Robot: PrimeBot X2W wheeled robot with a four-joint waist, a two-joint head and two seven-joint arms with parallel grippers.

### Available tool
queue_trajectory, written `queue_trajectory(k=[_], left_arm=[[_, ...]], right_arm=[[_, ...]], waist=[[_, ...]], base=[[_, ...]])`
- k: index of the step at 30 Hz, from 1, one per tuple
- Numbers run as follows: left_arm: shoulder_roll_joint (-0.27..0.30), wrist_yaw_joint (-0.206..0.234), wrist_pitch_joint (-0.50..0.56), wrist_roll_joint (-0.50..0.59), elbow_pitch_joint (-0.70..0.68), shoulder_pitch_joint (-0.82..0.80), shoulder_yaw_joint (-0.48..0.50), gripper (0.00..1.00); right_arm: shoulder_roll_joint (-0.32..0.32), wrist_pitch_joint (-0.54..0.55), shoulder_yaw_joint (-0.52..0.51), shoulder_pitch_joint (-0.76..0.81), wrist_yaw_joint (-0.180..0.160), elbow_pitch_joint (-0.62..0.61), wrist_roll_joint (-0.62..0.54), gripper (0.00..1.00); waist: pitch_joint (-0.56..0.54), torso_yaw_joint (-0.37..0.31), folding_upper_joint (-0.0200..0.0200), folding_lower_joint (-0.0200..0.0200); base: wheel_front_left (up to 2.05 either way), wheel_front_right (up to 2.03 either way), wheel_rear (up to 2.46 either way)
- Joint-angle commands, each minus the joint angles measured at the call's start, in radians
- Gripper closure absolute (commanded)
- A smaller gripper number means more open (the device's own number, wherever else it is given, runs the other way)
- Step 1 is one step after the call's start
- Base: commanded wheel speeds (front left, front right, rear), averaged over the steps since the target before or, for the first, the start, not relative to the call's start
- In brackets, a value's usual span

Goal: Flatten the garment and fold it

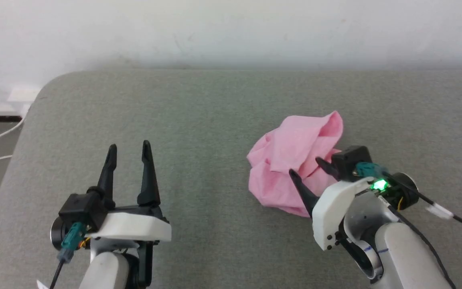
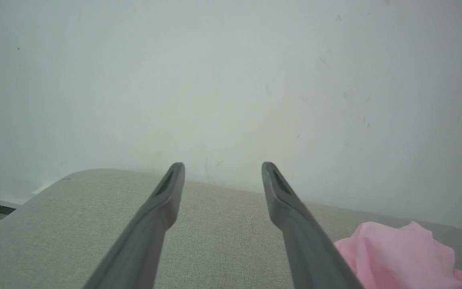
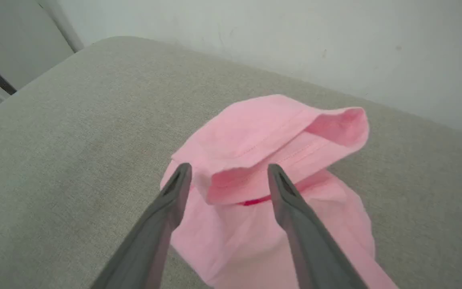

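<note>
The grey padded surface (image 1: 199,120) carries the garment (image 1: 295,152) — a crumpled pink heap at about four o'clock. The right gripper (image 1: 304,165), jaws wide and empty, hangs over its five o'clock edge; best pinch one hemmed layer, not the bunch. The left gripper (image 1: 130,144) — likewise wide, empty — stands at eight o'clock.

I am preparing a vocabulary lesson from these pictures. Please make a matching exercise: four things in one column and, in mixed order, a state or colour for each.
1. garment
2. left gripper
3. right gripper
4. padded surface

a. open, fingers pointing at the garment
b. grey, with a rounded corner
c. pink, crumpled in a heap
d. open, over bare surface, apart from the garment

Pairs: 1-c, 2-d, 3-a, 4-b
</note>
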Motion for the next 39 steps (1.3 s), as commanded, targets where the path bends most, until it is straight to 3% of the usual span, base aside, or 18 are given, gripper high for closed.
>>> queue_trajectory(k=[1, 6, 7, 8, 10, 21, 25, 31, 39], left_arm=[[-0.014, 0.0, -0.004, 0.024, -0.017, 0.026, 0.021, 0.0], [-0.055, -0.029, -0.005, 0.058, -0.037, 0.036, 0.067, 0.0], [-0.06, -0.035, -0.005, 0.062, -0.036, 0.035, 0.072, 0.0], [-0.065, -0.041, -0.005, 0.066, -0.036, 0.033, 0.077, 0.0], [-0.073, -0.052, -0.005, 0.07, -0.032, 0.031, 0.084, 0.0], [-0.085, -0.072, -0.005, 0.087, -0.016, 0.028, 0.121, 0.0], [-0.085, -0.078, -0.005, 0.091, -0.014, 0.023, 0.119, 0.0], [-0.085, -0.075, -0.005, 0.088, -0.014, 0.028, 0.109, 0.0], [-0.086, -0.078, -0.005, 0.089, -0.009, 0.026, 0.093, 0.0]], right_arm=[[0.0, 0.066, -0.001, -0.023, -0.001, 0.023, 0.001, 0.0], [-0.003, 0.184, 0.036, -0.072, -0.001, 0.059, -0.015, 0.0], [-0.004, 0.197, 0.041, -0.079, -0.001, 0.066, -0.013, 0.22], [-0.008, 0.207, 0.048, -0.086, -0.001, 0.072, -0.014, 0.6], [-0.011, 0.215, 0.055, -0.099, -0.001, 0.076, -0.01, 1.0], [-0.003, -0.015, 0.16, -0.385, -0.001, 0.016, 0.053, 1.0], [0.0, -0.11, 0.151, -0.494, -0.001, -0.006, 0.082, 1.0], [-0.009, -0.134, 0.022, -0.472, -0.001, 0.004, 0.106, 1.0], [-0.111, -0.033, -0.166, -0.274, -0.001, 0.206, 0.022, 1.0]], waist=[[0.02, 0.047, -0.0001, 0.0001], [0.052, 0.096, -0.0001, 0.0001], [0.057, 0.104, -0.0001, 0.0001], [0.06, 0.111, -0.0001, 0.0001], [0.065, 0.123, -0.0001, 0.0001], [0.056, 0.109, -0.0001, 0.0001], [0.048, 0.102, -0.0001, 0.0001], [0.041, 0.096, -0.0001, 0.0001], [0.063, 0.089, -0.0001, 0.0001]], base=[[0.0, 0.0, 0.0], [0.0, 0.0, 0.0], [0.0, 0.0, 0.0], [0.0, 0.0, 0.0], [0.0, 0.0, 0.0], [0.0, 0.0, 0.0], [0.0, 0.0, 0.0], [0.0, 0.0, 0.0], [0.0, 0.0, 0.0]])
